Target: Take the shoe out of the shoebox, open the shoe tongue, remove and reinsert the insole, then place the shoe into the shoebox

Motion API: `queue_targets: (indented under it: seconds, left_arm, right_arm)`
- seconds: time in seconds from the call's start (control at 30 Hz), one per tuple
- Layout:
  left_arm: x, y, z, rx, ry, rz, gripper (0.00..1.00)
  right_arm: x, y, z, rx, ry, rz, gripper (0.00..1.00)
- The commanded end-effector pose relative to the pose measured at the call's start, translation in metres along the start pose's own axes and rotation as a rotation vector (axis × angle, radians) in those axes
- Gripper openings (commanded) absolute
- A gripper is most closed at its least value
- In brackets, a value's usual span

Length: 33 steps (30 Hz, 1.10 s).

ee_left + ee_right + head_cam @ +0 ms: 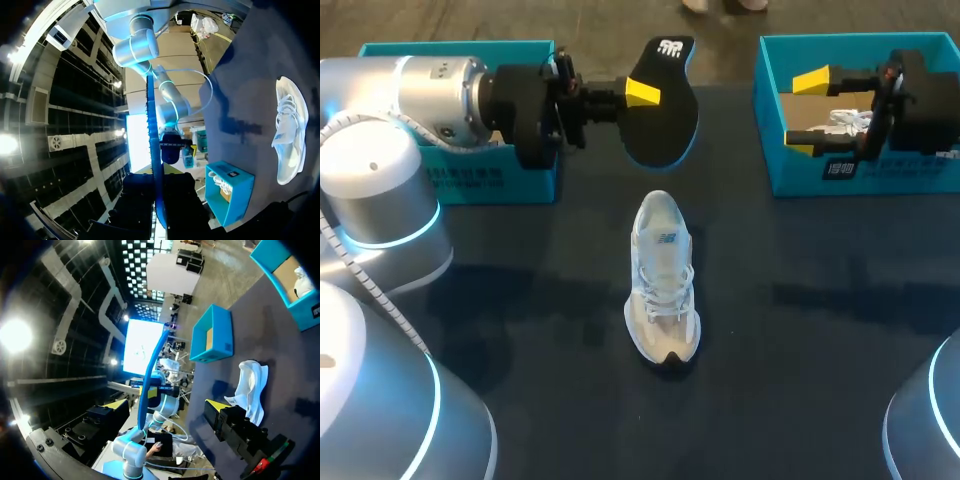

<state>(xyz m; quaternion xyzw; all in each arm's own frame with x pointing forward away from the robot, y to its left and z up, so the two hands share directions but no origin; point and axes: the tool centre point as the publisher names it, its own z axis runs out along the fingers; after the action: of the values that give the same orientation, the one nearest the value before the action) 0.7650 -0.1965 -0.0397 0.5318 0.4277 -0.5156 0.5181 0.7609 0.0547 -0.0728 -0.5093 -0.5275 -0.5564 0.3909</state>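
The white-and-grey laced sneaker [663, 290] stands upright at the table's middle, outside both boxes. Its long axis runs near to far, toe toward me and heel opening away. Just beyond the heel, the left gripper [642, 92] is clamped on the black, blue-edged foam insole [665, 125], so I judge this arm the nearer for reinsertion. Well off right, the right gripper [807, 113] hangs over the teal cardboard shoebox [910, 172], fingers spread and empty.

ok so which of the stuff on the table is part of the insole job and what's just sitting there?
In the job: insole, held in the left gripper; shoe on the table; left shoebox, probably its box.
Lying about: right shoebox with a second shoe in it; right gripper open over it.
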Motion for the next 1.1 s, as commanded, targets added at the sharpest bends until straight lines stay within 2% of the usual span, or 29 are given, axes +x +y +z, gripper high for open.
queue_targets:
  seconds: [0.03,0.27,0.4,0.6,0.77,0.83,0.87,0.9,0.93,1.0,1.1]
  left_arm:
    - [0.000,-0.001,0.000,0.000,0.001,0.001,0.00]
    - [-0.001,-0.002,0.000,0.003,0.006,0.004,0.00]
    - [0.001,-0.004,-0.002,0.011,0.014,-0.097,0.00]
    - [0.004,-0.012,-0.005,-0.009,0.002,-0.394,0.00]
    - [0.004,-0.017,-0.007,0.005,0.078,-0.646,0.00]
    - [0.004,-0.014,-0.008,-0.045,0.077,-0.768,0.00]
    - [0.003,-0.013,-0.008,-0.038,0.082,-0.796,0.00]
    - [0.003,-0.011,-0.010,-0.062,0.090,-0.912,0.00]
    - [0.003,-0.011,-0.010,-0.051,0.090,-0.918,0.00]
    - [0.001,-0.007,-0.010,-0.099,0.049,-1.043,0.00]
    - [0.006,-0.006,-0.012,-0.082,0.069,-1.150,0.00]
  right_arm:
    - [0.000,-0.001,0.001,-0.002,0.000,0.000,1.00]
    - [-0.003,-0.002,-0.012,0.018,0.017,0.000,1.00]
    - [-0.004,0.000,-0.017,0.051,0.006,0.003,1.00]
    - [-0.003,0.000,-0.017,0.064,-0.004,0.013,1.00]
    - [-0.003,0.000,-0.017,0.064,-0.004,0.013,1.00]
    - [-0.003,0.000,-0.017,0.064,-0.004,0.013,1.00]
    - [-0.003,0.000,-0.017,0.064,-0.004,0.013,1.00]
    - [-0.003,0.000,-0.017,0.064,-0.004,0.013,1.00]
    - [-0.003,0.000,-0.017,0.064,-0.004,0.013,1.00]
    - [-0.003,0.000,-0.017,0.064,-0.004,0.013,1.00]
    - [-0.003,0.000,-0.017,0.064,-0.004,0.013,1.00]
